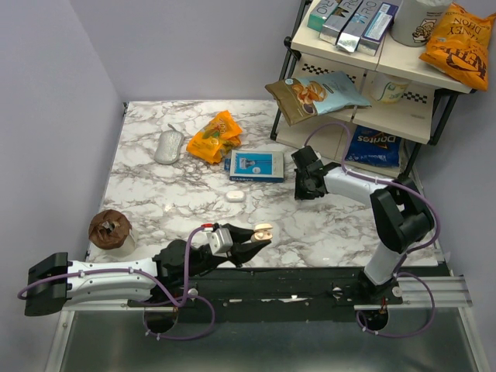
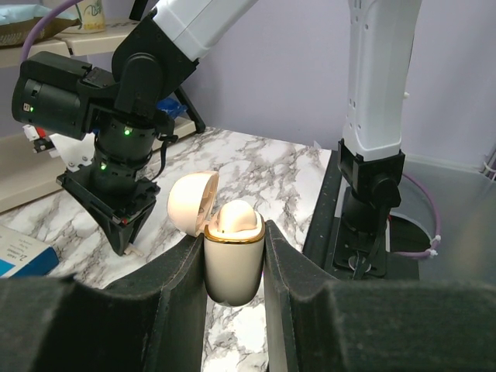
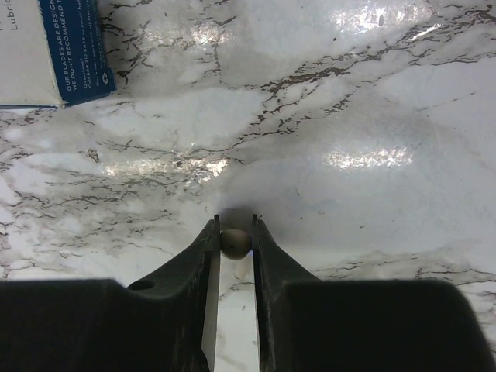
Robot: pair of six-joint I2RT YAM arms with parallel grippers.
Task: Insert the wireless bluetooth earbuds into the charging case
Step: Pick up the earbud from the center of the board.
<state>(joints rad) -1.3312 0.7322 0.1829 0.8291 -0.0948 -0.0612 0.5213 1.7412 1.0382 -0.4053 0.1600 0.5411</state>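
Left jaws clench the charging case (image 2: 231, 271), lid flipped open, low at the centre of the left-wrist frame — while the right jaws pinch a beige earbud (image 3: 235, 242) on the marble desk (image 3: 349, 93), lower centre of their view.

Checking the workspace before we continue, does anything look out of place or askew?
The teal-and-tan crinkly snack bag hangs tilted off the table-facing side of the black-framed shelf rack, not lying flat on a shelf. Nothing looks spilled or damaged.
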